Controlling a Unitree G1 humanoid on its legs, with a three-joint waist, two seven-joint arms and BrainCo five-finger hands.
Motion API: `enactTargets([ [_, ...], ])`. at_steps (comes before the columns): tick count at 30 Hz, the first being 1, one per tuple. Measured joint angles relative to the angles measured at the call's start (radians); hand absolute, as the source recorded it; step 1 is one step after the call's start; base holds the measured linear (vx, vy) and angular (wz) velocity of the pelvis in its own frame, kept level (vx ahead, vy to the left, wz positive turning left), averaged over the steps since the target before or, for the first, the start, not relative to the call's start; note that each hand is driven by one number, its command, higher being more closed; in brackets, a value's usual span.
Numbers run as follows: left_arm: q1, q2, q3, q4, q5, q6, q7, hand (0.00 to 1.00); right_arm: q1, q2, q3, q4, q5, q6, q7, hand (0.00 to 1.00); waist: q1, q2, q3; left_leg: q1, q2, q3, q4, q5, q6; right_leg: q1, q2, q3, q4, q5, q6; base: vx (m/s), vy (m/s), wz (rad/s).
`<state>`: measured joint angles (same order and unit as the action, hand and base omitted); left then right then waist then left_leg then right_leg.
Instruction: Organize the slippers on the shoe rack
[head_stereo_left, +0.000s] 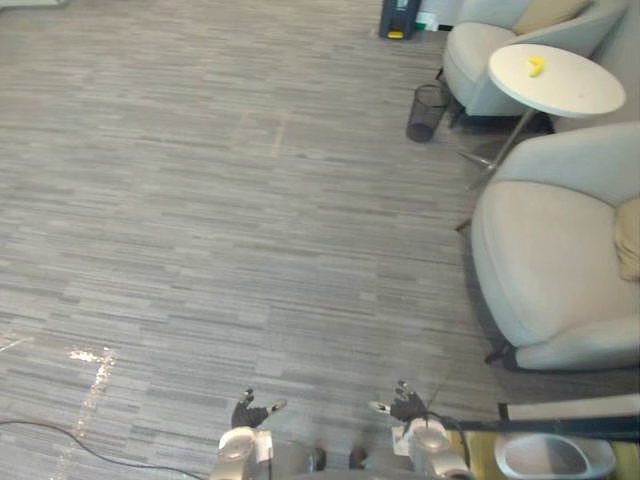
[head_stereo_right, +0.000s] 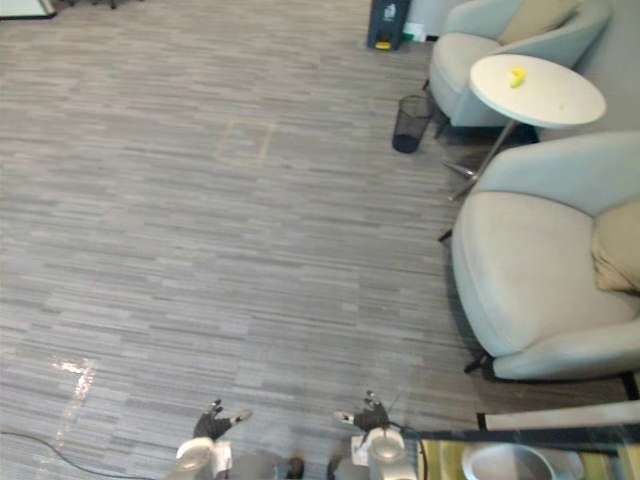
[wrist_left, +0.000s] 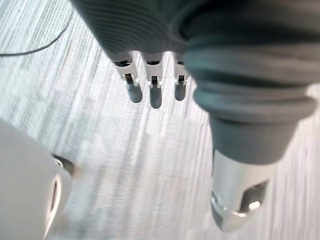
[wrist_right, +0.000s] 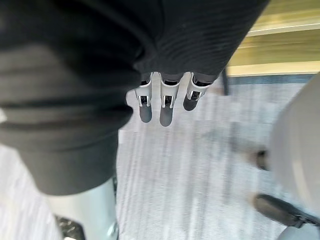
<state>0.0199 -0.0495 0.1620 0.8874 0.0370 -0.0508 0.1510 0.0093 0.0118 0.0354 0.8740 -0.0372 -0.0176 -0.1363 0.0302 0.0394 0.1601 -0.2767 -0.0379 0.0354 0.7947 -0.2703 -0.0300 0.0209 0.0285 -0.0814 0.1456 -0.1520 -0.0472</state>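
My left hand (head_stereo_left: 250, 412) hangs low over the grey carpet at the bottom of the head views. Its fingers (wrist_left: 155, 92) are straight and hold nothing. My right hand (head_stereo_left: 405, 405) is a little to the right of it, also open and empty, with straight fingers (wrist_right: 166, 107) over bare carpet. A black-framed piece with a pale wooden board (head_stereo_left: 560, 428) lies just right of the right hand. The same wood (wrist_right: 280, 50) shows past the right fingers. I cannot tell whether it is the shoe rack.
A grey armchair (head_stereo_left: 560, 270) stands at the right. Behind it is a round white side table (head_stereo_left: 570, 90) bearing a small yellow object (head_stereo_left: 536, 66). A black mesh wastebasket (head_stereo_left: 427, 111) and a second armchair (head_stereo_left: 490, 55) are farther back. A grey tub (head_stereo_left: 555, 455) sits at the bottom right.
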Motion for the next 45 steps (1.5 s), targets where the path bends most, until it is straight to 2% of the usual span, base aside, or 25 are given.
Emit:
enactTargets([
  [1, -0.002, 0.004, 0.011, -0.007, 0.0, -0.001, 0.002, 0.0, -0.005, 0.012, -0.001, 0.002, 0.0, 0.004, 0.0, 0.0, 0.013, -0.011, 0.008, -0.026, 0.068, 0.074, 0.025, -0.055, -0.002, 0.039, -0.003, -0.015, -0.004, -0.016, -0.002, 0.22, -0.005, 0.38],
  [3, -0.005, 0.012, 0.012, -0.019, 0.0, -0.003, 0.002, 0.0, -0.015, 0.021, -0.002, -0.007, 0.0, 0.002, -0.001, 0.0, 0.02, -0.041, 0.023, -0.053, 0.105, 0.128, -0.06, -0.068, -0.008, 0.078, -0.034, -0.034, -0.016, -0.037, 0.003, 0.2, 0.024, 0.48],
  [5, -0.005, 0.009, -0.003, -0.029, 0.001, -0.005, 0.001, 0.0, -0.018, 0.012, -0.016, -0.021, 0.0, -0.002, -0.002, 0.0, 0.026, -0.041, 0.017, -0.107, 0.125, 0.137, -0.287, 0.025, 0.003, 0.11, -0.06, -0.068, -0.039, -0.077, 0.036, 0.24, 0.135, 0.46],
  [7, 0.004, 0.017, -0.007, -0.021, 0.001, -0.009, 0.001, 0.0, -0.035, -0.009, -0.012, 0.025, 0.0, 0.0, -0.001, 0.0, 0.033, -0.027, 0.003, -0.102, 0.114, 0.137, -0.337, 0.123, 0.041, 0.13, -0.075, -0.062, -0.03, -0.135, 0.075, 0.25, 0.218, 0.19],
  [8, 0.004, 0.019, -0.007, -0.02, 0.001, -0.009, 0.001, 0.0, -0.037, -0.009, -0.01, 0.034, 0.0, 0.001, 0.0, 0.0, 0.033, -0.037, 0.0, -0.096, 0.103, 0.144, -0.339, 0.115, 0.041, 0.132, -0.09, -0.062, -0.021, -0.144, 0.073, 0.48, 0.31, 0.2],
  [9, 0.003, 0.037, -0.002, -0.011, 0.002, -0.009, 0.002, 0.0, -0.025, -0.004, -0.012, 0.048, -0.002, 0.001, 0.001, 0.0, 0.034, -0.065, -0.004, -0.066, 0.06, 0.157, -0.35, 0.087, 0.06, 0.133, -0.13, -0.053, 0.04, -0.161, 0.079, 0.45, 0.226, 0.14],
  [11, 0.014, 0.057, -0.002, 0.005, 0.002, -0.007, 0.002, 0.0, -0.016, 0.006, -0.014, 0.046, -0.003, 0.0, 0.002, 0.0, 0.043, -0.072, -0.007, -0.01, 0.037, 0.167, -0.361, 0.062, 0.08, 0.071, -0.16, -0.015, 0.254, -0.154, 0.09, 0.44, 0.229, 0.05],
  [13, 0.018, 0.078, -0.017, 0.026, 0.003, 0.001, 0.002, 0.0, 0.003, 0.02, -0.015, 0.046, -0.004, 0.0, 0.006, 0.0, 0.032, -0.085, -0.011, 0.056, 0.016, 0.156, -0.384, 0.034, 0.098, -0.016, -0.186, 0.019, 0.499, -0.096, 0.158, 0.43, 0.171, 0.2],
  [14, 0.022, 0.082, -0.024, 0.03, 0.003, 0.014, 0.002, 0.0, 0.016, 0.029, -0.014, 0.047, -0.004, 0.001, 0.011, 0.0, 0.028, -0.086, -0.006, 0.144, 0.007, 0.136, -0.412, 0.008, 0.106, -0.103, -0.181, 0.039, 0.748, -0.097, 0.156, 0.42, 0.135, 0.27],
  [16, 0.024, 0.08, -0.024, 0.032, 0.002, 0.015, 0.002, 0.0, 0.024, 0.028, -0.013, 0.042, -0.005, -0.005, 0.012, 0.0, 0.025, -0.081, -0.004, 0.242, 0.005, 0.114, -0.474, 0.003, 0.107, -0.187, -0.163, 0.023, 0.844, -0.113, 0.135, 0.43, 0.091, 0.24],
  [18, 0.025, 0.077, -0.024, 0.042, 0.001, 0.015, 0.002, 0.0, 0.017, 0.026, -0.015, 0.044, -0.006, -0.007, 0.012, 0.0, 0.018, -0.079, -0.001, 0.306, 0.007, 0.091, -0.517, 0.004, 0.108, -0.222, -0.146, -0.001, 0.81, -0.133, 0.124, 0.4, 0.032, 0.38],
  [21, 0.003, 0.062, -0.023, 0.049, 0.001, 0.014, 0.001, 0.0, 0.011, 0.026, -0.031, 0.044, -0.005, -0.013, 0.011, 0.0, 0.009, -0.09, -0.003, 0.404, 0.013, 0.031, -0.611, 0.003, 0.108, -0.317, -0.084, -0.027, 0.539, -0.133, 0.099, 0.41, -0.045, 0.64],
  [23, -0.011, 0.063, -0.024, 0.067, 0.0, 0.013, 0.0, 0.0, -0.017, 0.024, -0.034, 0.061, -0.004, -0.01, 0.011, 0.0, -0.005, -0.106, 0.006, 0.455, 0.0, -0.028, -0.683, 0.003, 0.105, -0.358, -0.065, -0.025, 0.176, 0.024, 0.09, 0.43, -0.12, 0.73],
  [24, -0.009, 0.063, -0.024, 0.069, 0.0, 0.013, 0.0, 0.0, -0.019, 0.024, -0.035, 0.063, -0.004, -0.01, 0.011, 0.0, -0.008, -0.107, 0.007, 0.464, -0.002, -0.037, -0.688, 0.002, 0.104, -0.357, -0.063, -0.02, 0.148, 0.058, 0.085, 0.47, -0.16, 0.88],
  [25, 0.001, 0.063, -0.023, 0.081, 0.0, 0.014, 0.001, 0.0, -0.022, 0.024, -0.044, 0.064, -0.004, -0.011, 0.011, 0.0, -0.028, -0.107, 0.007, 0.49, 0.002, -0.09, -0.691, -0.008, 0.086, -0.327, -0.055, -0.011, 0.105, 0.195, 0.049, 0.51, -0.187, 0.77],
  [26, 0.001, 0.053, -0.021, 0.085, 0.0, 0.011, 0.001, 0.0, -0.034, 0.017, -0.075, 0.07, -0.005, -0.009, 0.008, 0.0, -0.022, -0.076, 0.007, 0.499, 0.039, -0.129, -0.683, -0.013, 0.071, -0.311, -0.038, -0.032, 0.125, 0.171, 0.018, 0.51, -0.187, 0.73],
  [30, 0.011, 0.044, 0.013, 0.083, 0.0, 0.013, 0.0, 0.0, -0.037, 0.027, -0.11, 0.08, -0.005, -0.007, 0.008, 0.0, -0.03, -0.052, 0.003, 0.461, 0.07, -0.181, -0.526, -0.017, 0.055, -0.274, -0.022, -0.092, 0.18, 0.061, -0.005, 0.42, -0.164, 0.36],
  [32, 0.01, 0.029, 0.054, 0.065, 0.0, 0.013, 0.0, 0.0, -0.029, 0.027, -0.107, 0.077, -0.005, -0.001, 0.008, 0.0, -0.029, -0.042, 0.007, 0.344, 0.07, -0.179, -0.186, 0.005, -0.037, -0.192, 0.0, -0.111, 0.155, 0.022, -0.015, 0.46, -0.163, 0.24],
  [33, 0.019, 0.025, 0.065, 0.046, 0.0, 0.013, 0.001, 0.0, -0.024, 0.025, -0.098, 0.077, -0.004, 0.003, 0.008, 0.0, -0.021, -0.03, 0.01, 0.25, 0.088, -0.162, 0.044, 0.107, -0.116, -0.131, 0.023, -0.104, 0.125, 0.001, -0.025, 0.45, -0.074, -0.16],
  [34, 0.021, 0.023, 0.074, 0.029, -0.002, 0.013, 0.0, 0.0, -0.02, 0.028, -0.086, 0.077, -0.002, 0.007, 0.006, 0.0, -0.011, -0.021, 0.015, 0.161, 0.133, -0.11, 0.225, 0.069, -0.092, -0.068, 0.044, -0.089, 0.101, -0.029, -0.047, 0.44, -0.04, -0.19],
  [36, 0.022, 0.028, 0.089, 0.002, -0.003, 0.012, 0.0, 0.0, -0.018, 0.034, -0.071, 0.078, -0.002, 0.013, 0.005, 0.0, 0.011, -0.032, 0.019, 0.069, 0.153, -0.051, 0.278, 0.003, -0.052, 0.0, 0.042, -0.065, 0.078, -0.057, -0.046, 0.45, 0.006, -0.31],
  [39, 0.034, 0.024, 0.097, -0.036, -0.004, 0.009, 0.0, 0.0, -0.008, 0.036, -0.072, 0.08, -0.001, 0.024, 0.0, 0.0, 0.035, -0.045, 0.023, -0.041, 0.15, 0.016, 0.111, -0.073, -0.014, 0.099, 0.005, -0.025, 0.035, -0.077, -0.019, 0.44, 0.093, -0.38],
  [41, 0.044, 0.022, 0.119, -0.048, -0.005, 0.001, 0.001, 0.0, -0.013, 0.037, -0.073, 0.075, 0.0, 0.024, -0.002, 0.0, 0.038, -0.051, 0.026, -0.109, 0.139, 0.04, -0.113, -0.044, -0.016, 0.146, -0.044, 0.0, 0.016, -0.115, 0.023, 0.46, 0.23, -0.35],
  [43, 0.061, 0.019, 0.136, -0.054, -0.038, -0.011, 0.002, 0.0, -0.009, 0.036, -0.071, 0.087, -0.001, 0.029, -0.005, 0.0, 0.053, -0.049, 0.011, -0.123, 0.129, 0.079, -0.241, 0.118, 0.006, 0.197, -0.095, 0.029, 0.005, -0.185, 0.068, 0.47, 0.294, -0.22],
  [45, 0.063, 0.019, 0.137, -0.057, -0.039, -0.011, 0.003, 0.0, -0.009, 0.049, -0.069, 0.082, -0.002, 0.03, -0.005, 0.0, 0.062, -0.077, -0.01, -0.136, 0.109, 0.114, -0.202, 0.045, 0.035, 0.186, -0.132, 0.059, 0.02, -0.172, 0.06, 0.5, 0.278, -0.24],
])
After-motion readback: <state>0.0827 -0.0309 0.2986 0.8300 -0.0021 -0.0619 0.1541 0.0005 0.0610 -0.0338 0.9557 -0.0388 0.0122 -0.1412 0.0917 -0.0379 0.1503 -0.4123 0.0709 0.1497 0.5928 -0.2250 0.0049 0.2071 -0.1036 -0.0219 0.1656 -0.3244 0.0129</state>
